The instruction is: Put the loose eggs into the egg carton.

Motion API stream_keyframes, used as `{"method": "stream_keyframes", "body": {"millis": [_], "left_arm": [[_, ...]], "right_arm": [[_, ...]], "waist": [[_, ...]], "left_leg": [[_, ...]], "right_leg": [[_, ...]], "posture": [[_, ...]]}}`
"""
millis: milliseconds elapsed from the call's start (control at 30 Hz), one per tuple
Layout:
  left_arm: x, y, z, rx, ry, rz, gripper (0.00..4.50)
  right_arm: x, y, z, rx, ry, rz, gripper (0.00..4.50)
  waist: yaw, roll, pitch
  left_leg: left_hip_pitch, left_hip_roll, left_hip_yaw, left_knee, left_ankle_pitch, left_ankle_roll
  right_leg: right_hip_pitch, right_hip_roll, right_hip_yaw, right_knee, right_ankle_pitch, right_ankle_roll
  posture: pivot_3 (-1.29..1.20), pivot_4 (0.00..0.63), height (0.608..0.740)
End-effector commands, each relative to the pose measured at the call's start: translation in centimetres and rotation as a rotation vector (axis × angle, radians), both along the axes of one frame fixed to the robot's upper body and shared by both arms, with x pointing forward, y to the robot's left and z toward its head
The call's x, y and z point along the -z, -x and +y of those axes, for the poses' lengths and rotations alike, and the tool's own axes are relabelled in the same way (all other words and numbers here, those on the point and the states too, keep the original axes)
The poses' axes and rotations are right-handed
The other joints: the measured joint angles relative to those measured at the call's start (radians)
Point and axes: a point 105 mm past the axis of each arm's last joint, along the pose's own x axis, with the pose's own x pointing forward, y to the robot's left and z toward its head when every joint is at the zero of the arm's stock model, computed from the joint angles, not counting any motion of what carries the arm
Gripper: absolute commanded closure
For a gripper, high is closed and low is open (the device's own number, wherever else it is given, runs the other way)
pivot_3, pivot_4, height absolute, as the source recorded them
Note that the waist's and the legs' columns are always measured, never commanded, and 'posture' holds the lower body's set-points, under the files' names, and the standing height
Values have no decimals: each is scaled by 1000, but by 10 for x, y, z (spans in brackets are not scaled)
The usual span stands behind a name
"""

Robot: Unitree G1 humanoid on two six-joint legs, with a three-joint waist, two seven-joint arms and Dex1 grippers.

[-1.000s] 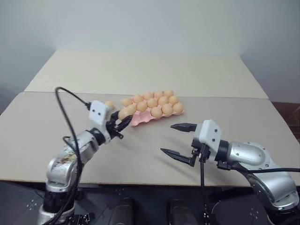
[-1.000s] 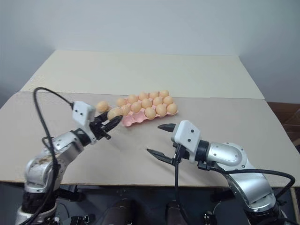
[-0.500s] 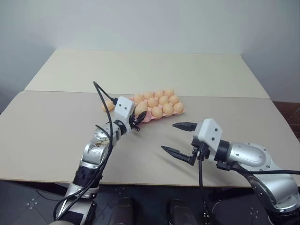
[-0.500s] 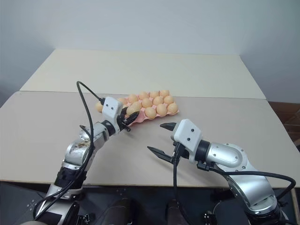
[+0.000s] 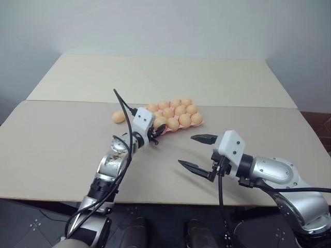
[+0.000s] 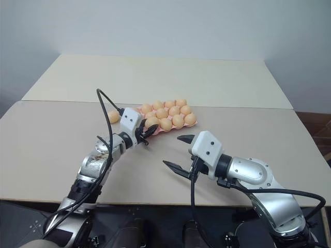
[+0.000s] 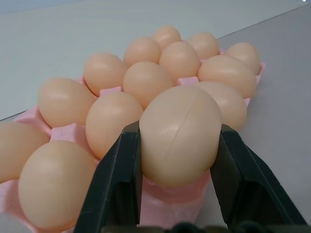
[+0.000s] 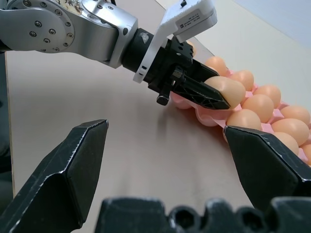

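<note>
Left eye view first, and we see the left pincer clamped tight on a single egg, poised at the near-left corner of the egg carton. From the left wrist view we get the two black fingers pressing the egg's sides, the pink tray's rim just beneath and filled cups crowding right behind it. The carton lies mid-worktop, angled, its cups almost all occupied, so we have little room there. One loose egg rests on the worktop just left of the carton, apart from it. Over on the right, the right pincer hovers with its jaws spread wide, gripping nothing, near the front edge and well short of the carton. Between the two pincers we see bare worktop, and more open surface stretches along the left side and behind the carton up to the far edge by the wall.
</note>
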Motion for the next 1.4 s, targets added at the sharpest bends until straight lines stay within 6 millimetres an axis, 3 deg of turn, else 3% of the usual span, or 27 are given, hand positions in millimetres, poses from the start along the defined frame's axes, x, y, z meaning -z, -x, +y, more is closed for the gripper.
{"method": "stream_keyframes", "body": {"millis": [33,300,467,600,800,900,1033,1133,1267,1400], "left_arm": [[-19,-3,-1,5,17,-68,2832],[-22,-1,-2,27,46,-69,348],[-31,2,0,31,63,-114,348],[-45,11,13,-13,93,-177,348],[-60,59,55,-99,209,-241,348],[-50,77,78,-211,198,-209,348],[-22,100,102,-301,142,-111,348],[-13,111,107,-315,113,-94,2],[-2,123,108,-339,120,-84,2],[4,120,117,-443,107,-102,2]], "right_arm": [[-9,7,5,-28,-1,-53,0],[-9,7,4,-30,2,-53,0],[-9,7,5,-36,4,-56,0],[-10,8,5,-37,3,-58,0],[-11,11,3,-39,-6,-61,0],[-10,13,2,-44,-6,-68,0],[-7,15,2,-56,-20,-58,0],[-5,12,1,-31,-50,-47,0],[-3,8,0,26,-101,-24,0],[1,9,4,46,-113,-20,0]], "waist": [[0,0,0],[0,0,0],[0,0,0],[-2,0,0],[-11,0,0],[-11,0,0],[-10,0,0],[-7,0,0],[-5,0,0],[0,0,0]], "left_leg": [[0,0,0,0,0,0],[0,0,0,0,0,0],[0,0,0,0,0,0],[0,0,0,0,0,0],[0,1,-2,0,0,0],[1,1,-3,0,0,0],[7,1,-1,0,0,0],[7,1,-1,0,0,0],[7,2,0,0,0,0],[7,1,0,0,0,0]], "right_leg": [[0,0,0,0,0,0],[0,0,0,0,0,0],[0,0,0,0,0,0],[0,0,0,0,0,0],[0,0,1,1,0,0],[0,0,0,1,0,0],[5,0,0,1,0,0],[7,0,-1,-1,0,0],[7,0,0,-1,0,-1],[7,-1,0,-2,0,-1]], "posture": [[0,150,740],[0,150,740],[0,150,740],[0,150,740],[0,150,740],[0,150,740],[0,150,740],[0,150,740],[0,150,740],[0,150,740]]}}
